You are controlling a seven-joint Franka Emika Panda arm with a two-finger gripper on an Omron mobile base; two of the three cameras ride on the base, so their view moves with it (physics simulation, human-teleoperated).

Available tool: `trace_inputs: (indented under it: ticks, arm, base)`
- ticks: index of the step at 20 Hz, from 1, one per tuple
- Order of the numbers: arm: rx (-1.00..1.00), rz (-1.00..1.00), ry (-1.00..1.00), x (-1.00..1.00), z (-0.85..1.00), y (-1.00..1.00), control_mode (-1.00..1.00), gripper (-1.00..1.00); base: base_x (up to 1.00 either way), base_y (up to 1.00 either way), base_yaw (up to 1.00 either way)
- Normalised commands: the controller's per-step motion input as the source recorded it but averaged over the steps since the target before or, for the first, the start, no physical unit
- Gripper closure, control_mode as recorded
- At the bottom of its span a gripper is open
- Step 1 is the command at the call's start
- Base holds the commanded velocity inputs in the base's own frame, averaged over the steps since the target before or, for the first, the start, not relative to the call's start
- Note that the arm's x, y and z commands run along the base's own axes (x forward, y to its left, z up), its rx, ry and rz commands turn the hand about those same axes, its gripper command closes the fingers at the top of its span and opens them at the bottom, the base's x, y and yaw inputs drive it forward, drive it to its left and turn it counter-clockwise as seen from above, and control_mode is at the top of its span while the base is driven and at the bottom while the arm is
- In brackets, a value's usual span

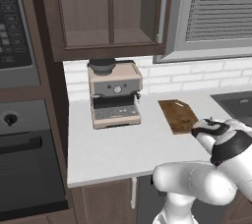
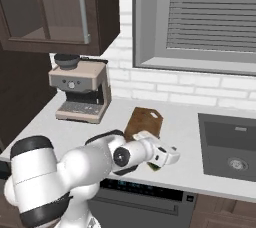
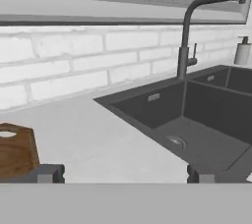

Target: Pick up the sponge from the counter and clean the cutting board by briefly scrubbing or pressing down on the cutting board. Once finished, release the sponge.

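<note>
The dark brown cutting board [image 1: 178,115] lies on the light counter [image 1: 123,144], right of the coffee machine; it also appears as the cutting board [image 2: 145,121] and at the left edge as the cutting board [image 3: 15,152]. My gripper [image 2: 171,157] hovers low over the counter just in front of the board, pointing toward the sink. In the hand view the gripper [image 3: 125,174] is open, its fingertips [image 3: 49,173] wide apart with nothing between them. A small dark green bit, apparently the sponge [image 2: 154,166], peeks out under the hand near the counter's front edge, mostly hidden.
A beige coffee machine [image 1: 114,93] stands at the back left of the counter. A dark sink [image 2: 230,147] with a faucet [image 3: 189,36] and a soap dispenser [image 3: 242,51] lies to the right. A white brick wall and a window run behind; an oven stack [image 1: 22,120] is at the left.
</note>
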Motion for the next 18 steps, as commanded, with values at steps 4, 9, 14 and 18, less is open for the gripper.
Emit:
trace_inputs:
  ticks: [4,9,14,18]
  arm:
    - [0.00,0.07,0.00,0.00,1.00,-0.32,-1.00,-1.00]
    - [0.15,0.07,0.06,-0.17,1.00,-0.06,-1.00,-1.00]
    - [0.32,0.09,0.16,-0.38,1.00,0.15,-1.00,-1.00]
    - [0.39,0.09,0.15,-0.67,0.98,0.64,-1.00,-1.00]
  base:
    - [0.00,0.00,0.00]
    - [0.00,0.00,0.00]
    - [0.00,0.00,0.00]
    - [0.00,0.00,0.00]
